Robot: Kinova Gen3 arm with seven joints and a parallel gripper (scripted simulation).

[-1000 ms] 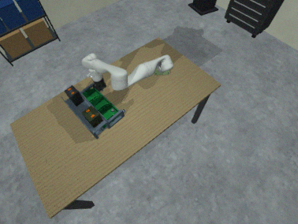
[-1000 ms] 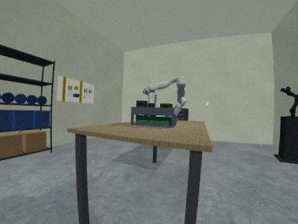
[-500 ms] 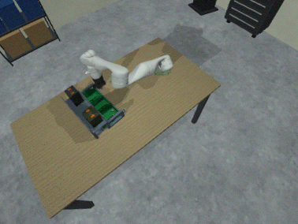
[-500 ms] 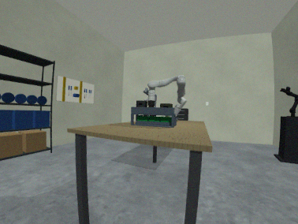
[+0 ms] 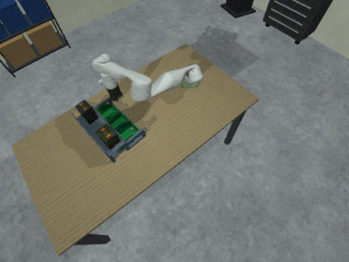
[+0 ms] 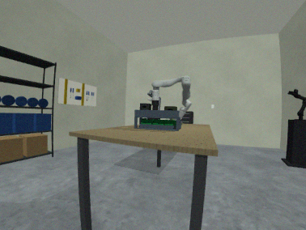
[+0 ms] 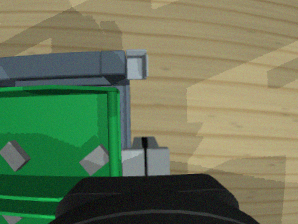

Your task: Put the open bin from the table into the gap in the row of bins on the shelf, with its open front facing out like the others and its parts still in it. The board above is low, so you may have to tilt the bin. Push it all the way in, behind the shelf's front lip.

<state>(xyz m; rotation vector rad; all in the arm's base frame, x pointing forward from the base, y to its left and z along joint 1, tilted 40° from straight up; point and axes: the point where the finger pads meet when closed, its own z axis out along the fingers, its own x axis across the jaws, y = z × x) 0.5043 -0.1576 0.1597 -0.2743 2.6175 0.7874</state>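
A grey shelf frame (image 5: 118, 152) (image 6: 158, 127) (image 7: 67, 66) stands on the table and holds a row of green bins (image 5: 116, 121) (image 6: 159, 121). In the wrist view the nearest green bin (image 7: 56, 119) sits inside the frame with grey parts (image 7: 95, 160) in it. Two dark boxes with orange tops (image 5: 86, 111) (image 5: 106, 136) stand along the frame's left side. My gripper (image 5: 114, 95) (image 6: 155, 106) (image 7: 144, 150) is shut on nothing. It hangs low at the far end of the green row, just past the bin's right wall, near the frame's corner.
The wooden table (image 5: 185, 138) (image 6: 162, 139) stretches wide around the shelf. The arm's base (image 5: 190, 83) stands at the table's far edge. A storage rack (image 5: 28, 32) (image 6: 24, 109) and a dark cabinet (image 5: 295, 16) stand on the floor.
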